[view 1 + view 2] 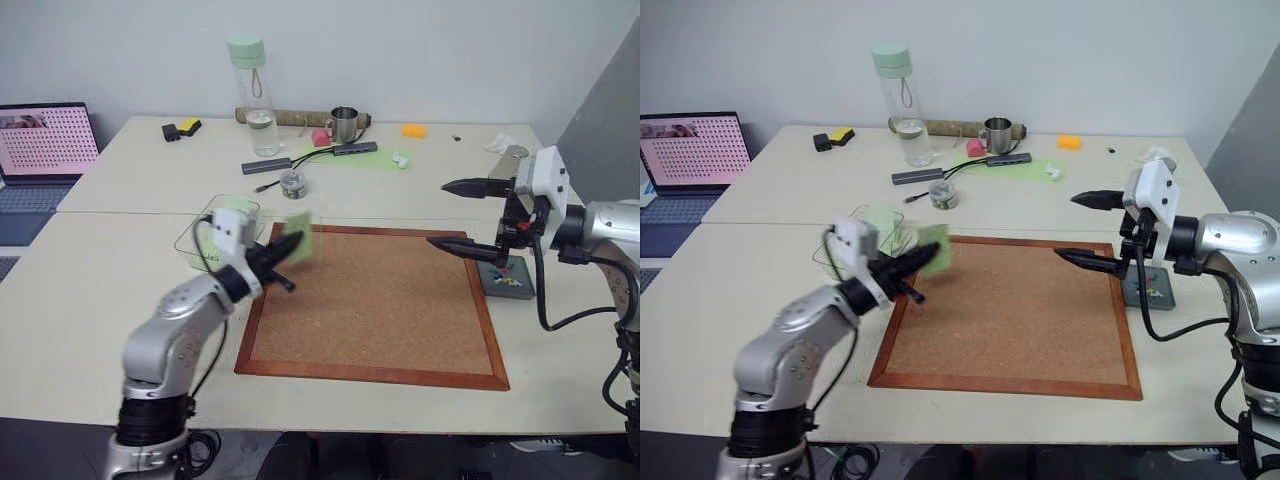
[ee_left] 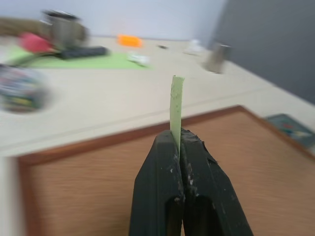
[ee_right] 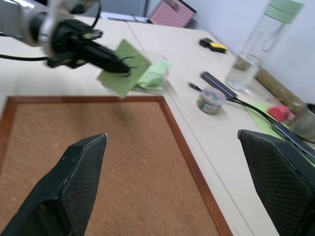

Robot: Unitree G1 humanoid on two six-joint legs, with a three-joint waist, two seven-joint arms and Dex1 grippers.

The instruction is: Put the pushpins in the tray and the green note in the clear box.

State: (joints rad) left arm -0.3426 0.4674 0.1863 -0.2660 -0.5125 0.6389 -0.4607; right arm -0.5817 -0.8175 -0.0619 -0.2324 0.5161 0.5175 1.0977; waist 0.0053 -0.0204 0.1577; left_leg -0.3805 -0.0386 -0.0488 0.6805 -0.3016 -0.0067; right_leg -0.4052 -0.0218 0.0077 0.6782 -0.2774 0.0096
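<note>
Your left gripper (image 1: 288, 248) is pressed together on the green note (image 1: 300, 238), pinching it by one edge so the paper stands up from the fingertips over the far left corner of the corkboard (image 1: 380, 305). The clear box (image 1: 212, 228) sits on the surface just left of that corner, near the gripper, with what looks like more pale green paper already lying in it.

Your right gripper (image 1: 458, 214) is spread wide and carries nothing, hanging above the right edge of the corkboard. The tray (image 1: 505, 279) lies on the surface just beyond that edge, partly behind the gripper, and small coloured bits lie in it; they look like the pushpins (image 1: 508, 281), though they are too small to tell apart. No pins are visible on the corkboard, so you can probably count that half of the task as finished.

The step in hand is carrying the note to the box. Next, swing the left gripper further left until the note hangs over the box's opening, tip it down inside the walls, and only then let go. Paper this light will flutter, so release low; dropped from height it could slide off onto the surface or the corkboard frame. Keep the right arm clear meanwhile.
</note>
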